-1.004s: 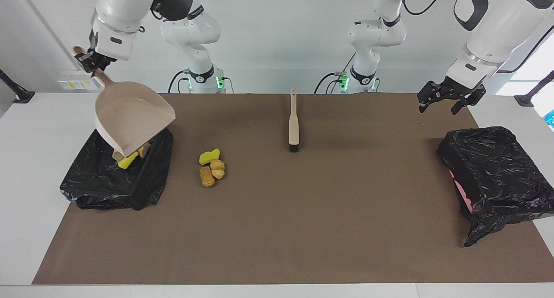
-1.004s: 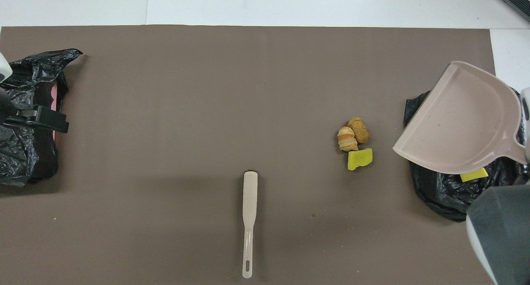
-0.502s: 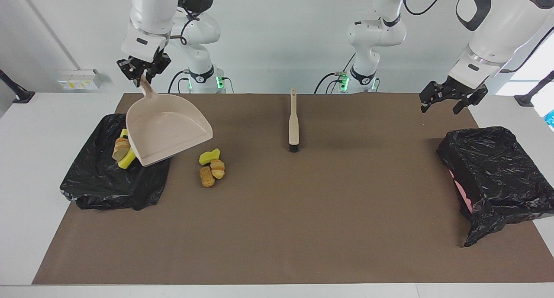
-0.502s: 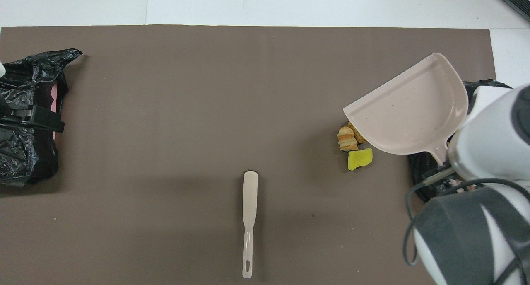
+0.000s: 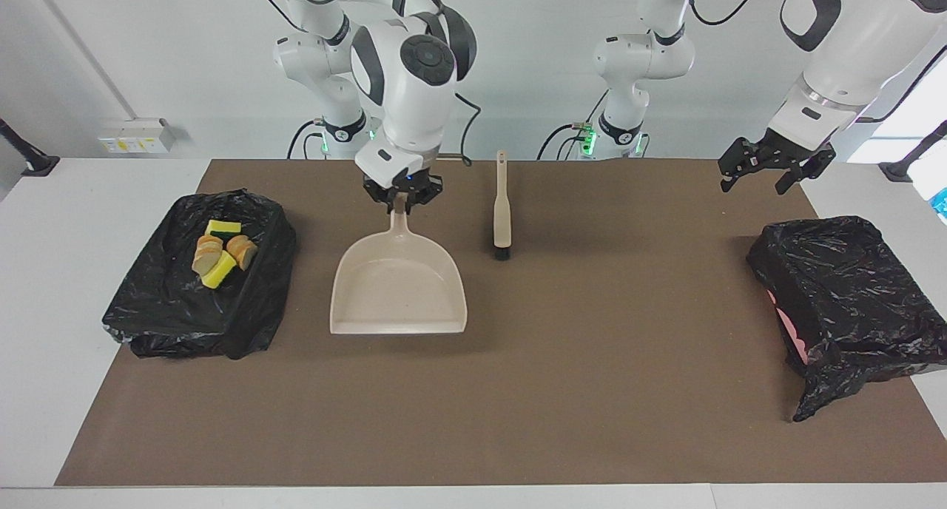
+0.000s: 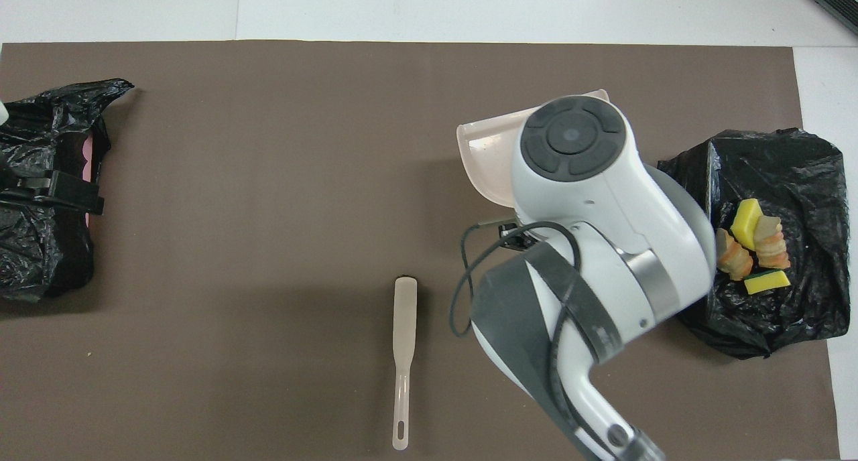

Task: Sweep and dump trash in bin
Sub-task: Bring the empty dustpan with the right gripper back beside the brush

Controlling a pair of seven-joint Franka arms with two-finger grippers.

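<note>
Centre frame in the facing view, the right claw (image 5: 400, 200) pinches the dustpan (image 5: 399, 291) by its handle. The visible trash (image 5: 220, 251) lies in the black-bagged bin (image 5: 163, 309) at mid-height, toward the right arm's end. To set the pan down well, lay its lip flat on the tabletop (image 5: 592, 390) before letting go. The left claw (image 5: 766, 170) waits, spread, in the upper frame

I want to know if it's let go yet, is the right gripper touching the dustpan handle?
Touching. In the facing view the right gripper is shut on the top of the dustpan handle, no gap showing. The overhead view hides it under the arm.
</note>
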